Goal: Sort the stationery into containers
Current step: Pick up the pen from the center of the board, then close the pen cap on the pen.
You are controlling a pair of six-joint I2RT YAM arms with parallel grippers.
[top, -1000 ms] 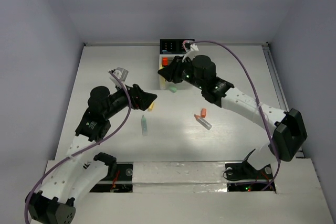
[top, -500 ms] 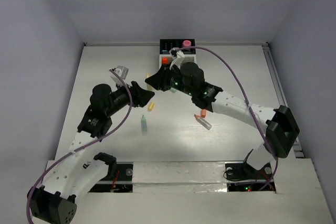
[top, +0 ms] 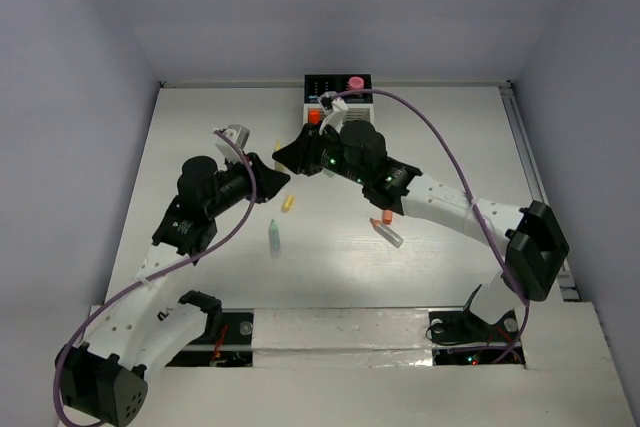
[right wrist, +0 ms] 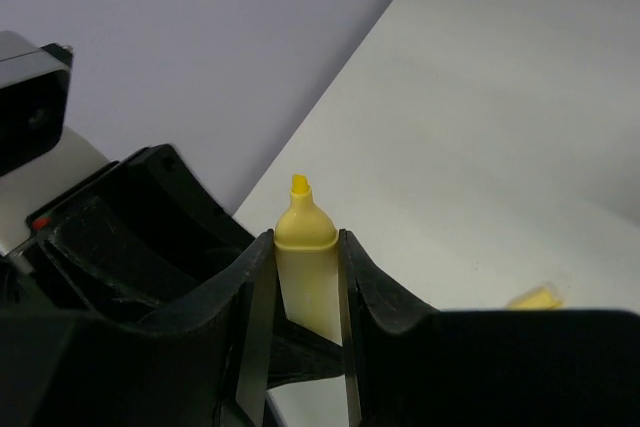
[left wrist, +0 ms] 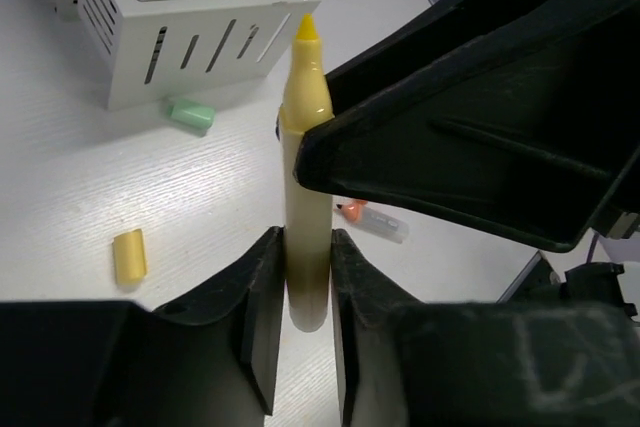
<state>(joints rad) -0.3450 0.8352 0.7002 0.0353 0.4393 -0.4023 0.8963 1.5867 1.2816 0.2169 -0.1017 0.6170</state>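
Both arms' fingers (left wrist: 255,332) (right wrist: 250,322) tight around yellow highlighter (left wrist: 305,197).

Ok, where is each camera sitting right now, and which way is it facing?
Top: fixed above and behind the robot, looking down on the table; both arms show, left pincer and right pincer tip to tip.
Left wrist: on the left arm, facing the organizer; its own pincer below, the right one beside it.
Right wrist: on the right arm, facing the wall; both pincers show.
Shared: both wrist views show the clamped yellow highlighter and a loose yellow cap.
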